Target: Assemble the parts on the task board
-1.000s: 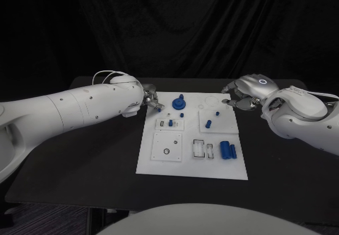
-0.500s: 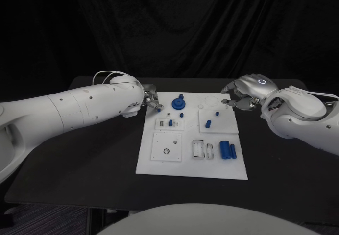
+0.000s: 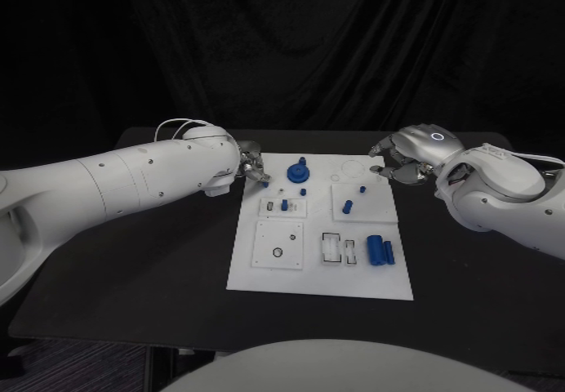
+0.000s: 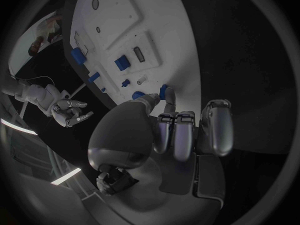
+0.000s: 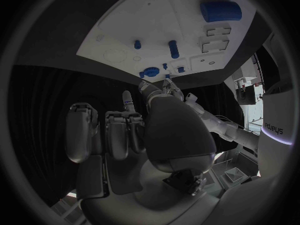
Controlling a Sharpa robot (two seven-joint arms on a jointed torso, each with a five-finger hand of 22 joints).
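- Lying in the middle of the black worktop [image 3: 141, 269], the white task board [image 3: 320, 282] carried its blue parts in separate spots.
- A round blue knob-like part [image 3: 299, 172] stood near the board's far edge, with a small blue peg [image 3: 304, 192] just before it.
- Two more blue pegs [image 3: 349, 207] stood on a raised white square on the board's right half.
- A larger blue cylinder [image 3: 378, 250] lay near the right edge, beside a pair of rectangular slots [image 3: 335, 248].
- The left robot hand [image 3: 251, 168] sat at the board's far left corner; in the left wrist view its fingers [image 4: 178, 135] were curled in, and a small blue piece [image 4: 167, 92] showed at its fingertips, though whether it was pinched could not be told.
- The right robot hand [image 3: 398, 167] hung just off the board's far right corner, fingers [image 5: 119, 130] bent inward with nothing visible between them.
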